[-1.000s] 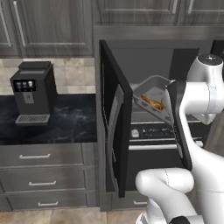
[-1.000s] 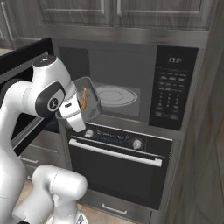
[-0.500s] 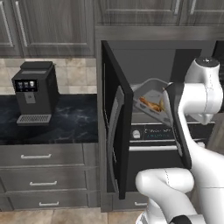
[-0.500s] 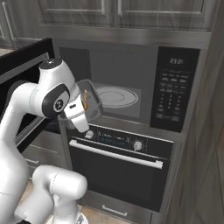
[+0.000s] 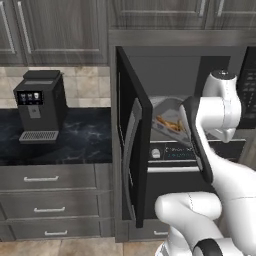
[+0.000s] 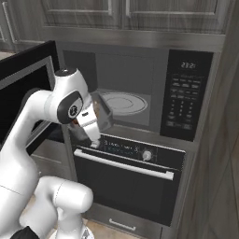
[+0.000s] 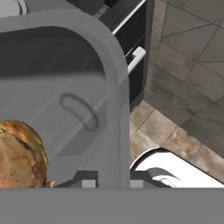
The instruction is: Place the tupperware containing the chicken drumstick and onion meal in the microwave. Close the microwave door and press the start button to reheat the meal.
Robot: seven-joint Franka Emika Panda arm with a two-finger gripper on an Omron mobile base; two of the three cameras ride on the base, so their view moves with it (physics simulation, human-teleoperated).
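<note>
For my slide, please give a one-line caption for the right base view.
The arm's tool carries the tupperware toward the open microwave, above the oven.

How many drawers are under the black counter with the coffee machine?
3. The top drawer, the middle drawer and the bottom drawer stack below the counter. The open microwave door may hide more.
</note>
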